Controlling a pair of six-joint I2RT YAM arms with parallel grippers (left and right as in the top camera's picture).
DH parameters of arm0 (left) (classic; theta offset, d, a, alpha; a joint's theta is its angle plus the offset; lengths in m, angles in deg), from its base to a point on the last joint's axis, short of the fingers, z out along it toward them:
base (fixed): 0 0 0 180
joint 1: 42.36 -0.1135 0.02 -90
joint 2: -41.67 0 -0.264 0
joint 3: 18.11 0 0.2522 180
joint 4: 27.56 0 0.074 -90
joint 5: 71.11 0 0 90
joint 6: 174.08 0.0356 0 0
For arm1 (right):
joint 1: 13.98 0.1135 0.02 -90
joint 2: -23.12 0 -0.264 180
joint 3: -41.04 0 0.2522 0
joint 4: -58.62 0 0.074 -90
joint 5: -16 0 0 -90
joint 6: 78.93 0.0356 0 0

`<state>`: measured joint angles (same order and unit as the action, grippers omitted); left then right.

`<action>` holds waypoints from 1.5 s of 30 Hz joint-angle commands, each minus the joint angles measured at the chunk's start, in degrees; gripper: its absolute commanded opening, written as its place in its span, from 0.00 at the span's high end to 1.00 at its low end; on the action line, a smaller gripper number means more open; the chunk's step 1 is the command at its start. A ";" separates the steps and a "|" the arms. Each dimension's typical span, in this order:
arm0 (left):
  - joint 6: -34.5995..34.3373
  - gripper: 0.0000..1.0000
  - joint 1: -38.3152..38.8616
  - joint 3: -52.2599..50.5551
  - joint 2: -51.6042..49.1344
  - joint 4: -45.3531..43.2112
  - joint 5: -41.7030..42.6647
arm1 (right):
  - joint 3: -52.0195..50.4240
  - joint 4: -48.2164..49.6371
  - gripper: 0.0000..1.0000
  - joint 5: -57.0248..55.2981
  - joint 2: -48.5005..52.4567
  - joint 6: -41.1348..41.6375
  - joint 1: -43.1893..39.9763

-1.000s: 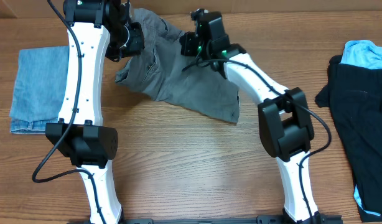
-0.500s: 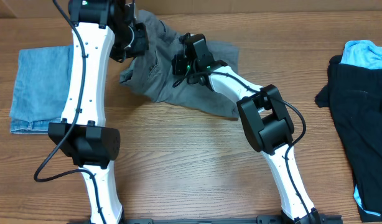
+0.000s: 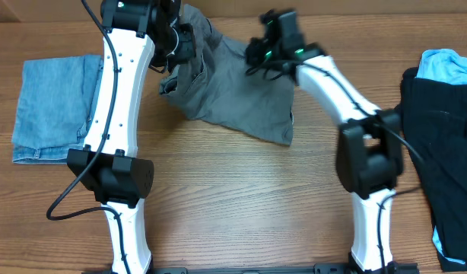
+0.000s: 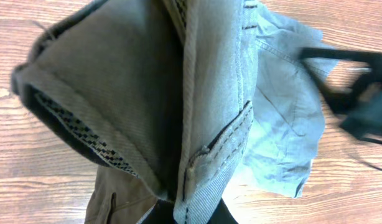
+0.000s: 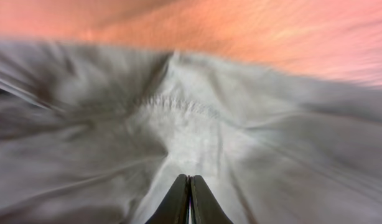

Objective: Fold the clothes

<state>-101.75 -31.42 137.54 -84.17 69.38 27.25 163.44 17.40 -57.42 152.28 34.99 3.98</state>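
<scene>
The grey shorts (image 3: 233, 99) lie spread at the back middle of the table, with their left end lifted. My left gripper (image 3: 184, 42) is shut on the waistband and holds it up. In the left wrist view the shorts (image 4: 135, 93) hang from the gripper (image 4: 194, 214), with the patterned inner lining and a pocket seam showing. My right gripper (image 3: 262, 55) is at the shorts' top right part. In the blurred right wrist view its fingers (image 5: 190, 180) are pressed together on the grey cloth (image 5: 272, 137).
A folded blue denim garment (image 3: 47, 106) lies at the left. A black garment (image 3: 443, 137) with light blue cloth (image 3: 446, 65) on top lies at the right edge. The right arm shows blurred in the left wrist view (image 4: 359, 99).
My right gripper swung left over the shorts, then back right and up. My left gripper shifted right, carrying the waistband, and the shorts moved a little to the right.
</scene>
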 commanded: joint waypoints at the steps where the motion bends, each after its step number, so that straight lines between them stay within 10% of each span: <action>1: -1.73 0.93 2.08 0.66 0.33 -1.79 0.04 | 1.31 -4.68 0.95 1.07 -5.01 -1.51 -2.49; 13: -2.54 0.93 6.25 0.55 -0.17 -6.03 0.00 | -3.19 -18.14 0.96 -4.07 -4.96 -4.92 -5.81; 45: -2.95 0.95 14.40 0.46 -4.13 -13.49 -3.85 | -20.52 -14.67 0.96 -3.13 -4.96 -3.96 0.76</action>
<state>-103.70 -19.42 137.51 -88.23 57.01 23.12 143.62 2.73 -61.29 147.48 30.33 3.06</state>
